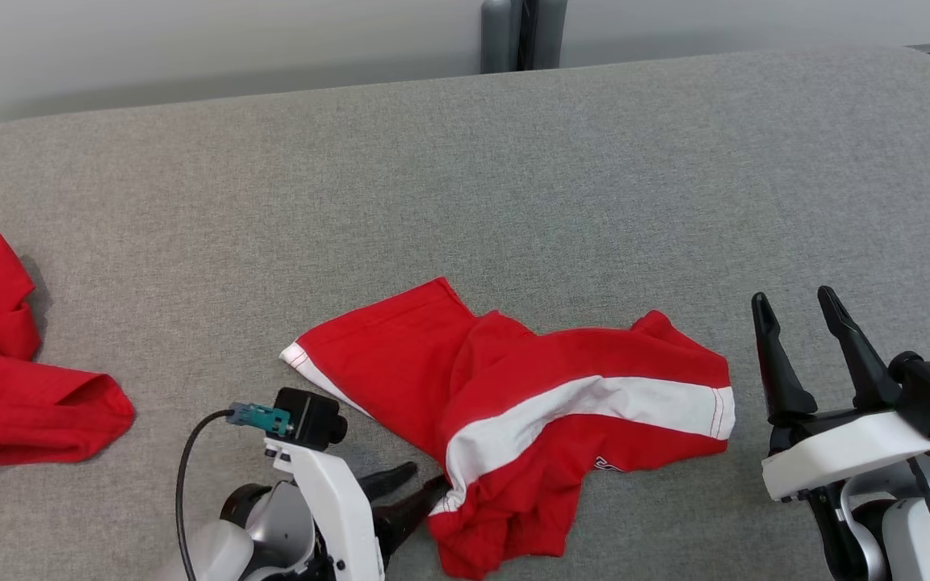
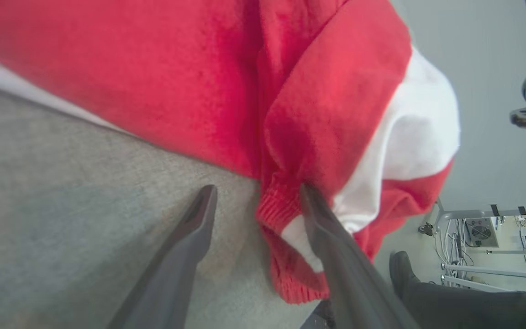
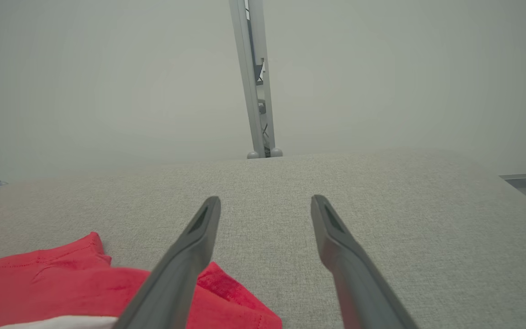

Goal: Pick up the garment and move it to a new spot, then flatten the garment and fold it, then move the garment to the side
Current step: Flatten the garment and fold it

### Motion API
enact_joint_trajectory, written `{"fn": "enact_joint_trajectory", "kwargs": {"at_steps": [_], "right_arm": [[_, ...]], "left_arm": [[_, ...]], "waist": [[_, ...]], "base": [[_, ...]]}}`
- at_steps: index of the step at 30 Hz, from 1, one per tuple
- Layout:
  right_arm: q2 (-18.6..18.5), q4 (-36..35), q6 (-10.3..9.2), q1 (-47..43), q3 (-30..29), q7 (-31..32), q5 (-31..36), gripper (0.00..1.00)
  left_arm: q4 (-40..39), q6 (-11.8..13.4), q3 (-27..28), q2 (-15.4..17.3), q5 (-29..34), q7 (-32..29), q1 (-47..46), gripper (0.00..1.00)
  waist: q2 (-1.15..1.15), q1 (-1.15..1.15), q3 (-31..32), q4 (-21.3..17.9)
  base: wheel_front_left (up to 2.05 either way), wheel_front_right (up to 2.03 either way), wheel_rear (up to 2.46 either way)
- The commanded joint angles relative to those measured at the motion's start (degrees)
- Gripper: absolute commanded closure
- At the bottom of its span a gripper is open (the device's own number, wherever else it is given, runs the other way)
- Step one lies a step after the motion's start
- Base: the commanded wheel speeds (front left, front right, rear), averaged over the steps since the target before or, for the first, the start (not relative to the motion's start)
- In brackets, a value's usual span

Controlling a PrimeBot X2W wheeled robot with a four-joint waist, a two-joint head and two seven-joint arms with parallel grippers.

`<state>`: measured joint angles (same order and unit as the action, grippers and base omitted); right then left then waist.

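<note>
Dark grey and spread wide, the two long fingers of the left gripper [image 2: 257, 189] straddle the ribbed red hem [image 2: 277, 208] of the garment. One finger is over bare upholstery and the other lies against the bunched cloth, with nothing pinched between them. That hem belongs to the red knit garment with a broad white band [image 1: 513, 379], which lies crumpled in the near middle of the grey woven fabric surface [image 1: 465, 161]. One flatter part reaches away to the left with a thin white edge, and the near corner is heaped in folds just beside the left fingertips. The right gripper [image 1: 793, 297] stands off the garment's right end, near but apart, its fingers equally wide, pointing across bare fabric and holding nothing. Well apart at the far left lies a second, plain red cloth [image 1: 5, 379]. Judging by its folds, the garment is light, soft and limp: it will likely sag and drag rather than keep its shape, and a pinch may catch several layers. The ribbed hem looks the firmer hold for the left. An edge near the white band's right end would suit the right gripper, so the cloth hangs spread instead of bunched.
</note>
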<state>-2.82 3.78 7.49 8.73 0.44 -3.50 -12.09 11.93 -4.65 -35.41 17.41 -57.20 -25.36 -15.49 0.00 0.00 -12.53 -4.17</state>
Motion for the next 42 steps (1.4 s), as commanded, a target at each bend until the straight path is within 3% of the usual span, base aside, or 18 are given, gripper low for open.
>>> {"fn": "enact_joint_trajectory", "kwargs": {"at_steps": [1,2,8,18,23,24,25,26,32,37,42], "right_arm": [[-0.2,0.0,0.0,0.3,-0.1,-0.1,-0.4,0.0],[-0.2,0.0,0.0,0.4,0.0,-0.2,-0.4,0.0],[-0.2,0.1,0.0,0.7,-0.1,-0.5,-0.6,0.0],[-0.2,0.3,0.0,0.8,-0.8,-0.8,-1.1,0.0],[-0.2,0.4,0.0,0.8,-1.1,-1.1,-0.6,0.0],[-0.2,0.3,0.0,0.8,-1.2,-1.2,-0.5,0.0],[-0.2,0.3,0.0,0.7,-1.3,-1.2,-0.4,0.0],[-0.2,0.2,0.0,0.7,-1.4,-1.2,-0.2,0.0],[-0.2,-0.4,0.0,0.5,-2.0,-1.2,0.9,0.0],[-0.2,-1.1,0.0,-0.2,-2.3,-1.0,2.1,0.0],[-0.2,-1.8,0.0,-1.2,-2.4,-0.8,3.1,0.0]], "left_arm": [[-0.8,-0.7,-0.6,0.4,-0.9,-1.1,0.7,0.64],[-1.3,-1.0,-1.0,0.5,-1.3,-1.7,0.8,1.0],[-3.7,-2.0,-1.8,0.9,-2.2,-1.4,1.2,1.0],[-8.0,-2.7,2.6,3.4,-1.4,7.0,-1.3,1.0],[-7.6,-0.2,7.8,3.9,1.7,15.2,-3.4,1.0],[-7.4,0.4,8.8,4.0,2.7,16.8,-3.7,0.79],[-7.3,1.3,9.7,4.0,3.5,18.6,-3.9,0.22],[-7.3,2.2,11.0,3.7,4.0,20.8,-4.2,0.0],[-7.6,10.6,16.4,3.4,11.6,32.5,-5.4,0.0],[-9.8,16.4,17.5,4.2,17.7,37.2,-2.9,0.0],[-13.6,19.9,17.8,5.6,21.8,39.0,2.1,0.0]], "waist": [[0.0,0.0,-0.1,0.0],[0.0,0.0,-0.1,0.0],[0.0,0.0,0.0,-0.1],[0.0,0.0,0.5,0.1],[0.0,0.0,1.1,0.2],[0.0,0.0,1.3,0.3],[0.0,0.0,1.5,0.4],[0.0,0.0,1.7,0.5],[0.0,0.0,3.1,1.3],[0.0,0.0,4.7,2.1],[0.0,0.0,6.4,2.8]], "base": [[0.0,0.0,0.0],[0.0,0.0,0.0],[0.0,0.0,0.0],[0.0,0.0,0.0],[0.0,0.0,0.0],[0.0,0.0,0.0],[0.0,0.0,0.0],[0.0,0.0,0.0],[0.0,0.0,0.0],[0.0,0.0,0.0],[0.0,0.0,0.0]]}}
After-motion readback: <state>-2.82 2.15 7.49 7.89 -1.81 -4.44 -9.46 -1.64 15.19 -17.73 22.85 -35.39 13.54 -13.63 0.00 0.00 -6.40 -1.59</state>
